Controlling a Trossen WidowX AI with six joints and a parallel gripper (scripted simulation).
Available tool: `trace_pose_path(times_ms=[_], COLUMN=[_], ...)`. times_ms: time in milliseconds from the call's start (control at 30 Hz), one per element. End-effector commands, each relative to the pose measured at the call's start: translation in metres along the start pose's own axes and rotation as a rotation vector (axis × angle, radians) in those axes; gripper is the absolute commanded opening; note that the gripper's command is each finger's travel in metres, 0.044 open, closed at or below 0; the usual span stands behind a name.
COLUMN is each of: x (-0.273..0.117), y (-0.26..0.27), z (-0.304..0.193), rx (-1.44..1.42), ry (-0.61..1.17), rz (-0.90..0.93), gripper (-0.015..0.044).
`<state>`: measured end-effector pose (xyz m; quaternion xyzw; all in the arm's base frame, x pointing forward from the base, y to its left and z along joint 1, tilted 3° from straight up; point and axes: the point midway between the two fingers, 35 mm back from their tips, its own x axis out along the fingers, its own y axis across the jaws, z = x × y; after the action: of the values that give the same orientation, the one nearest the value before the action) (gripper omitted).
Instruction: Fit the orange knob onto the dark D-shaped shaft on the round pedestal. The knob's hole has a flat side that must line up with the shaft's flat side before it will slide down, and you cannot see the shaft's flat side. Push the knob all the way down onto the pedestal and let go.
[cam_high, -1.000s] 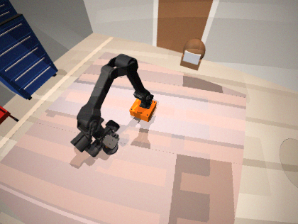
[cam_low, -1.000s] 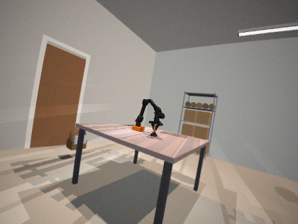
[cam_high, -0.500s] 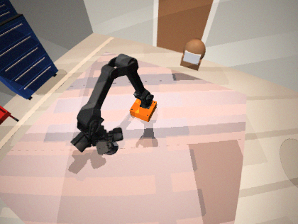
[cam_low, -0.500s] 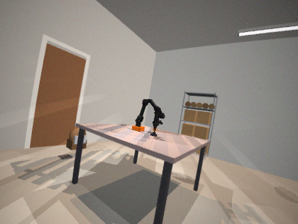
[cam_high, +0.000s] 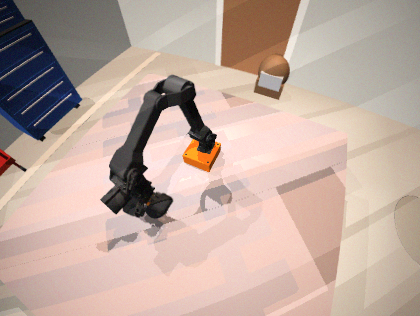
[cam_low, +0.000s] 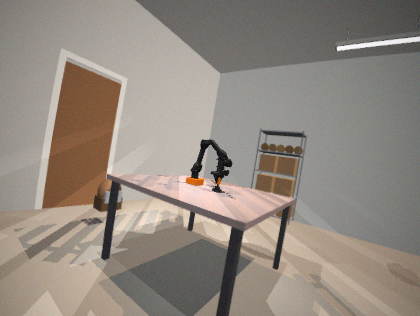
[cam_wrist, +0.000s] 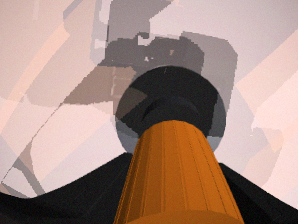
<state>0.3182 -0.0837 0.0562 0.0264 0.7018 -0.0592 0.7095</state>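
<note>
The orange knob (cam_wrist: 175, 170) (cam_low: 219, 181) is a ribbed cylinder, held upright between the black fingers. The gripper (cam_wrist: 175, 162) (cam_low: 219, 180) (cam_high: 148, 203) is shut on the knob. The dark round pedestal (cam_wrist: 170, 82) (cam_low: 217, 190) stands on the table beneath the knob. In the wrist view the knob's lower end overlaps the raised middle of the pedestal, and the shaft is hidden behind it. How far down the shaft the knob sits, and whether the flat sides line up, cannot be told. In the top view the gripper hides most of the knob.
The arm's base end stands at an orange block (cam_high: 199, 161) (cam_low: 195, 181) on the pinkish table (cam_high: 240, 280) (cam_low: 165, 194). Dark shadows of the arm lie across the table top. Blue drawers (cam_high: 35, 75), a door and a shelf rack (cam_low: 277, 172) stand away from the table.
</note>
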Motion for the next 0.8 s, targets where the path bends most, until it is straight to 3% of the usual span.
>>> trace_pose_path(times_ms=[0,767], x=[-0.0005,0.003], y=[0.0,-0.002], z=[-0.0004,0.0031], rx=[0.134,0.134], ry=[-0.003,-0.004], rz=[-0.004,-0.004], gripper=[0.0,0.0])
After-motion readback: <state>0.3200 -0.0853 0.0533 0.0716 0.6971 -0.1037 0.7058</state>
